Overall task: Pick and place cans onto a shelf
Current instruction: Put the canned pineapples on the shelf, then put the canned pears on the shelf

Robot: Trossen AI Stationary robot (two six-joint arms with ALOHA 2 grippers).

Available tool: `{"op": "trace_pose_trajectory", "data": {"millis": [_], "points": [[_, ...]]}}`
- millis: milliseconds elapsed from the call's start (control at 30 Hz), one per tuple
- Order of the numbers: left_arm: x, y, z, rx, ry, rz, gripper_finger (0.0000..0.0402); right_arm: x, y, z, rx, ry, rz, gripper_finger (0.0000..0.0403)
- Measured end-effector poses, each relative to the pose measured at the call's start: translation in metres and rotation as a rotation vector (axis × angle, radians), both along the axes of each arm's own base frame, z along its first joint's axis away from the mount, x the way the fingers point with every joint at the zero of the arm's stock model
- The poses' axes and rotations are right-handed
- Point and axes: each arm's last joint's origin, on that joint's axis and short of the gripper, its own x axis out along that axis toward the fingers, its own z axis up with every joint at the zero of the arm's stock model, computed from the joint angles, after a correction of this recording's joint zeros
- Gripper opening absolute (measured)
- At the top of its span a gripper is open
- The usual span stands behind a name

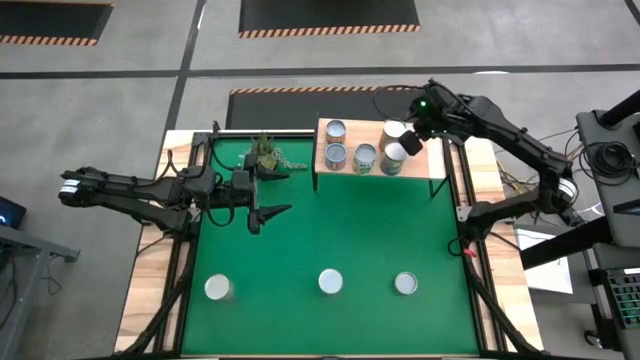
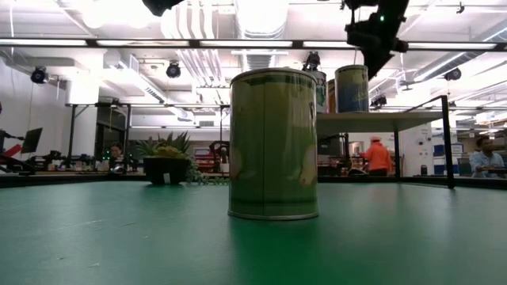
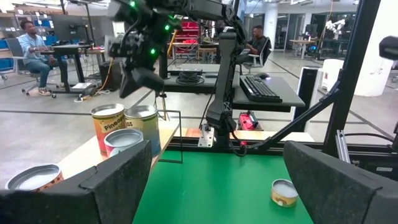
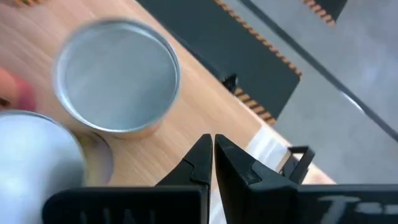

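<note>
Shelf [image 1: 432,165], far edge of table: five cans [image 1: 364,158] standing on it. Right gripper [image 4: 212,152] just above the nearest, fingers pressed together, empty. Left gripper [image 1: 268,192] spread, near plant [image 1: 264,152].

Shelf [image 1: 432,165]: five cans [image 1: 365,157] crowd its middle and left, only the right end bare. Right pincer [image 1: 409,146] hangs over the cans, fingers together. Desk [image 1: 330,230] mid-field is open; three cans [image 1: 330,282] line the near edge, plant [image 1: 265,153] blocks the far-left corner.
</note>
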Motion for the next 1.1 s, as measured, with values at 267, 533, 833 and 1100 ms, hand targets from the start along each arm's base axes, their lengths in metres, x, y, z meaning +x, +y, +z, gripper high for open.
{"op": "trace_pose_trajectory", "data": {"millis": [267, 533, 833, 1100], "points": [[0.0, 0.0, 0.0, 0.0, 0.0, 0.0, 0.0346, 0.012, -0.012, -0.02, -0.006, -0.002, 0.016, 0.0009], [0.0, 0.0, 0.0, 0.0, -0.001, 0.0, 0.0346, 0.014, -0.013, -0.02, -0.009, -0.002, 0.021, 0.0009], [0.0, 0.0, 0.0, 0.0, -0.001, 0.0, 0.0346, 0.013, -0.011, -0.019, 0.014, -0.036, 0.024, 0.0009], [-0.001, 0.0, -0.002, -0.022, 0.02, 0.0, 0.0346, 0.0, 0.012, 0.019, -0.059, -0.187, -0.006, 0.0009]]}}
